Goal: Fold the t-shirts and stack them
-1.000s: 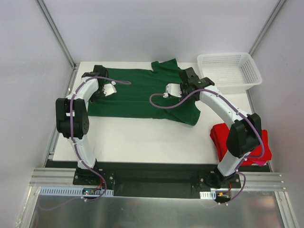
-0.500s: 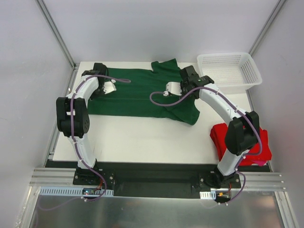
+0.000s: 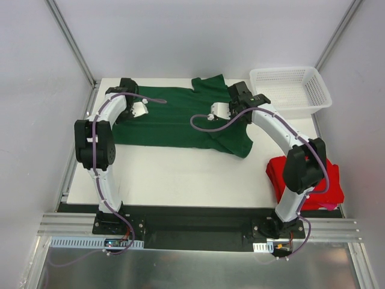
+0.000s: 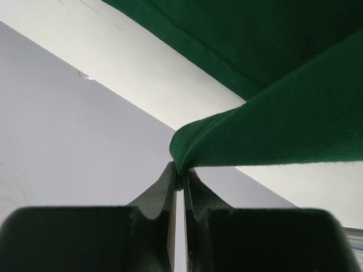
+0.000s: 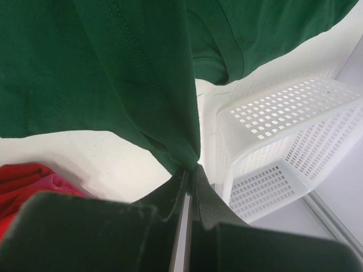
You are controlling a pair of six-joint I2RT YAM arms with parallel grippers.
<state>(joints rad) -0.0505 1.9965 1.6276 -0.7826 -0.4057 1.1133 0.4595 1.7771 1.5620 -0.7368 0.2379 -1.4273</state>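
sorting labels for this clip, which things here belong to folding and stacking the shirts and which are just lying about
Part of the job:
- dark green t-shirt, pinched by the left hand and the right hand
- red t-shirt, at the near right of the table

Just lying about:
- white mesh basket, at the far right corner

you count t-shirts: two on table (image 3: 180, 174). one dark green t-shirt (image 3: 174, 120), along far edge; one red t-shirt (image 3: 278, 170), near right corner. baskets: one, white mesh basket (image 3: 290, 70), far right corner. tables: one, white. arms: two, left arm (image 3: 93, 144) and right arm (image 3: 283, 135), both bases at near edge. grippers: two, left gripper (image 4: 178, 174) and right gripper (image 5: 190, 170). fingers (image 4: 159, 195): two per gripper, four in all across your wrist views. purple cables (image 3: 157, 102): two, one along each arm.
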